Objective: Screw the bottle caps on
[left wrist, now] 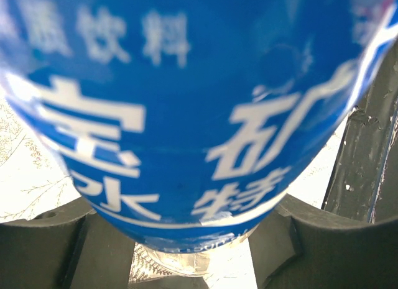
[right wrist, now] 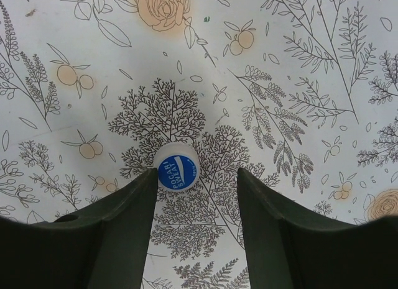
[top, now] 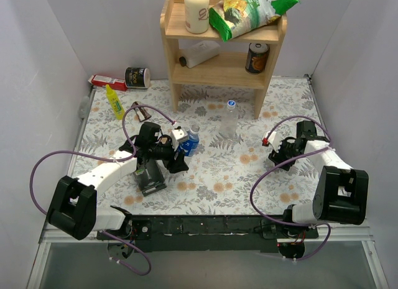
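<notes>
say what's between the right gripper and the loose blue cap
Nothing; right wrist view shows only bare floral cloth between right gripper and cap.

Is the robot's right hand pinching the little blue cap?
No: the right gripper is open, its jaws wide apart, and the blue cap just lies on the flowery tablecloth.

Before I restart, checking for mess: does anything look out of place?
A loose Pocari Sweat cap lies on the table, off any bottle; a white bottle lies toppled on the shelf.
</notes>
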Controlling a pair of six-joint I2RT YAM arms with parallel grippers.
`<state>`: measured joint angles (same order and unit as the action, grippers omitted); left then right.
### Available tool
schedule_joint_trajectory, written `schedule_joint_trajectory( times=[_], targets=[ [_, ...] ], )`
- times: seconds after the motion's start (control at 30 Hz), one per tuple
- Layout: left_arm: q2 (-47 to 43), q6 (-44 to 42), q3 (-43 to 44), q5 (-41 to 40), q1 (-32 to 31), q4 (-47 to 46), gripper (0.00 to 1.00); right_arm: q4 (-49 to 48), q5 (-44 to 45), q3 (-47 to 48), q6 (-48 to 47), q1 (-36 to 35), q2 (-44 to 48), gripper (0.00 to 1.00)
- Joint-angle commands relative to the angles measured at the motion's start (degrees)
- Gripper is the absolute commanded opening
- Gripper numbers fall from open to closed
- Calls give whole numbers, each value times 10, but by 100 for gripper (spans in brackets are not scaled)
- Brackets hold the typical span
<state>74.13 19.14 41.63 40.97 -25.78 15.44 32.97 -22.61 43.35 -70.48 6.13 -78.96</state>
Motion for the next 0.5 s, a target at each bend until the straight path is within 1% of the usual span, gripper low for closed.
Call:
schedule_joint_trajectory(
  times=[0.0, 0.27, 0.33, 0.47],
  targets=[
    [-2, 0, 16, 1, 1, -9, 0, -19, 5, 6, 8, -3, -11, 59],
    [1, -2, 13, 3, 1, -16, 0, -7, 1, 5, -5, -9, -15, 57],
    [1, -2, 12, 2, 1, -17, 0, -6, 3, 5, -5, -12, -18, 54],
    [1, -1, 10, 4, 1, -19, 0, -11, 13, 0, -6, -19, -18, 52]
  ],
)
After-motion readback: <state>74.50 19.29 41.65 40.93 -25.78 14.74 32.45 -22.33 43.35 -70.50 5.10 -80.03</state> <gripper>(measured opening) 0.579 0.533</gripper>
